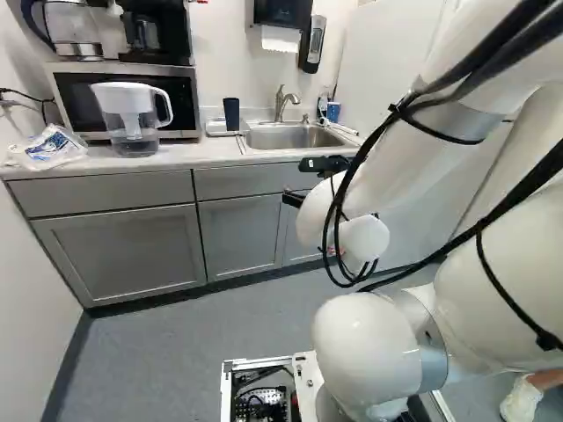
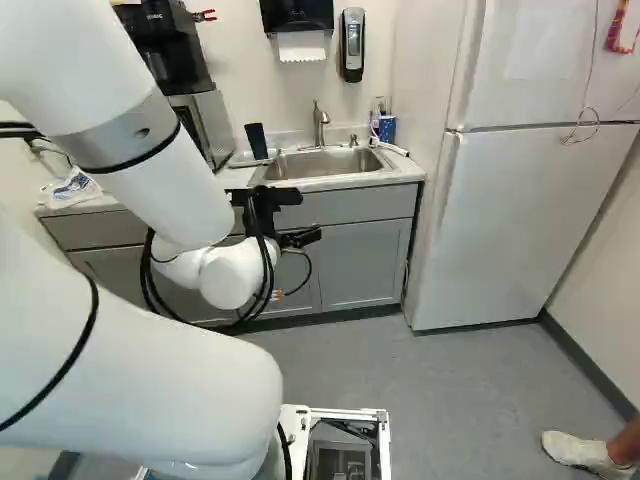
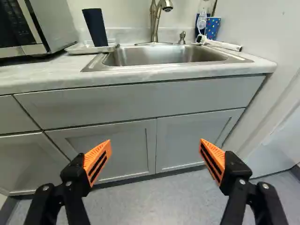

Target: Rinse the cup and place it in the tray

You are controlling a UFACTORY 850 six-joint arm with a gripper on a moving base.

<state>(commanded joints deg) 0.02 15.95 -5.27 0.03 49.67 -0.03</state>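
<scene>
Coffee maker [image 2: 166, 45]: pale lettering on its dark front. Cup [image 3: 96, 28]: on the white tray [image 3: 77, 48] beside the sink [image 3: 159, 56], on the worktop [image 3: 51, 70]; long axis roughly upright, wider end up. Hand [image 2: 308, 217]: fingers wide apart, holding nothing, near the cabinet fronts [image 3: 110, 145].

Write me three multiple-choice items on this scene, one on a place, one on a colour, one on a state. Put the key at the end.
1. Where is the dark cup?
A. In the sink
B. On the tray
C. On top of the microwave

2. What colour are the pads of the claw?
A. Green
B. Blue
C. Orange

3. How does the claw stand?
A. Open, holding nothing
B. Shut on the cup
C. Shut, holding nothing

Key:
1. B: the cup's base stands on the tray.
2. C: both pads show orange.
3. A: its fingers are wide apart, nothing gripped.
</scene>
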